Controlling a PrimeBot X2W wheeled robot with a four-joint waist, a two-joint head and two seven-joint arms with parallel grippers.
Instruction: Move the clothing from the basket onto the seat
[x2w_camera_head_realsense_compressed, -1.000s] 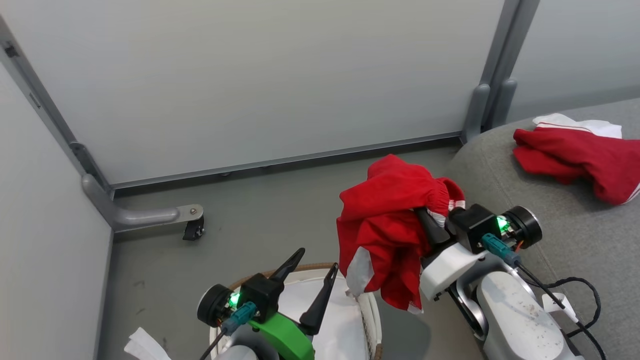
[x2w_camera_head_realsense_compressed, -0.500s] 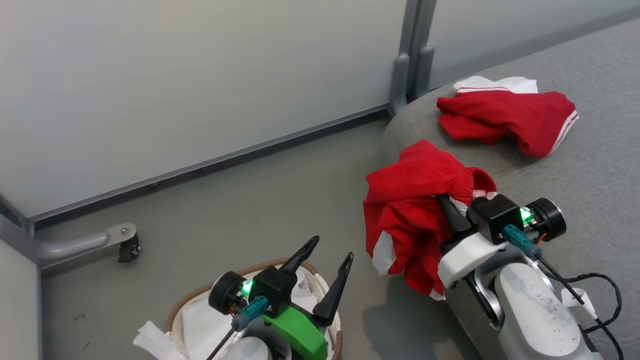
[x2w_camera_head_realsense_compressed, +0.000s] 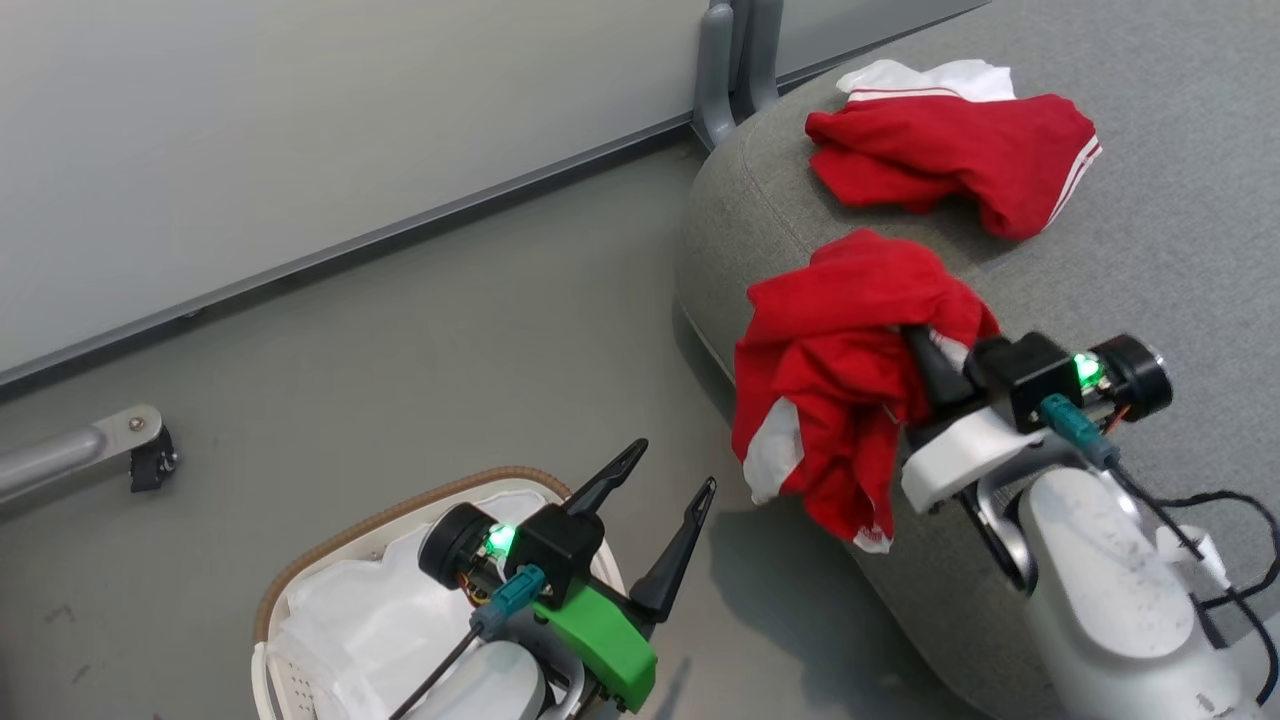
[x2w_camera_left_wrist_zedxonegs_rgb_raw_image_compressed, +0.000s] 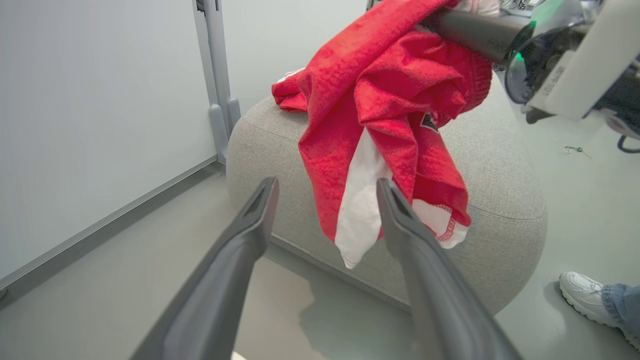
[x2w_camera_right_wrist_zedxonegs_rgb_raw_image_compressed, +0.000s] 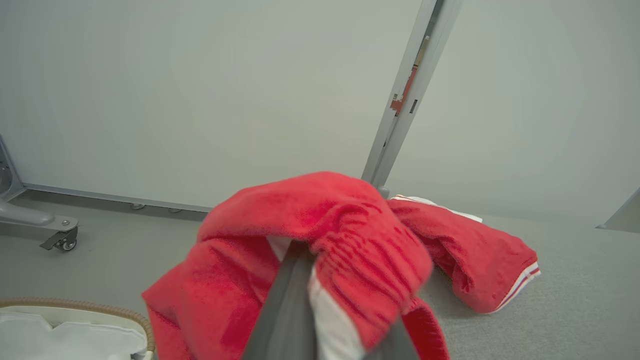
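— Between the long dark fingers of the right gripper (x2w_camera_head_realsense_compressed: 925, 355), what is held?
— A soft bright red garment with white panels (x2w_camera_head_realsense_compressed: 840, 380) is pinched there; it hangs at the rounded edge of the large grey fabric seat cushion (x2w_camera_head_realsense_compressed: 1150, 280), on which a second red garment with white stripes (x2w_camera_head_realsense_compressed: 950, 150) is laid.
— And the left gripper (x2w_camera_head_realsense_compressed: 675, 468)?
— Its fingers are spread, with nothing held, above the oval white perforated basket with brown woven rim (x2w_camera_head_realsense_compressed: 420, 497), lined by a white liner sheet (x2w_camera_head_realsense_compressed: 350, 620).

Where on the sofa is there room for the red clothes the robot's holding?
The seat is bare right of the lying garment, a wide patch. The corner by the post is taken: the lying garment is there.
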